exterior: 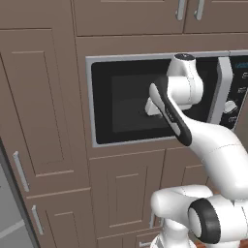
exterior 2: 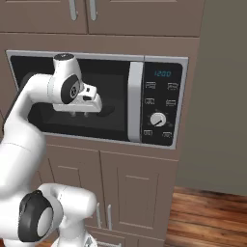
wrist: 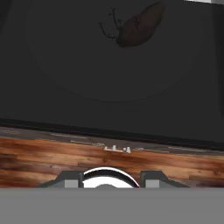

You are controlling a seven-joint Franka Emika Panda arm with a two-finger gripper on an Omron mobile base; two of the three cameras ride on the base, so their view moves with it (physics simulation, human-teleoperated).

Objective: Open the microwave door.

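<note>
The door (exterior 2: 116,82) looks shut, its black glass flush in the cabinet wall, with the handle (exterior 2: 136,101) standing upright along the edge next to the control panel (exterior 2: 161,103). Seen from the left base, the same handle (exterior: 224,92) sits at the far right end of the door (exterior: 121,97), beyond the arm's wrist.

The claw (exterior 2: 79,115) hangs in front of the glass, well to the panel-less side of the handle and about level with its middle. Its fingers point down. They stand a little apart with nothing between them. In the hand view the claw (wrist: 111,180) looks down past the dark glass to the wood floor (wrist: 43,157). A brown lump shows dimly through the glass; I cannot tell what it is.

By my reading, this is the approach step: no contact with the handle yet, and the door not begun.

The next move calls for a sideways travel toward the handle. The wrist must also turn so the fingers can get behind the bar or close around it. After that comes a pull outward along an arc, since the hinge is probably on the edge opposite the handle. A straight pull would likely slip off the bar.
</note>
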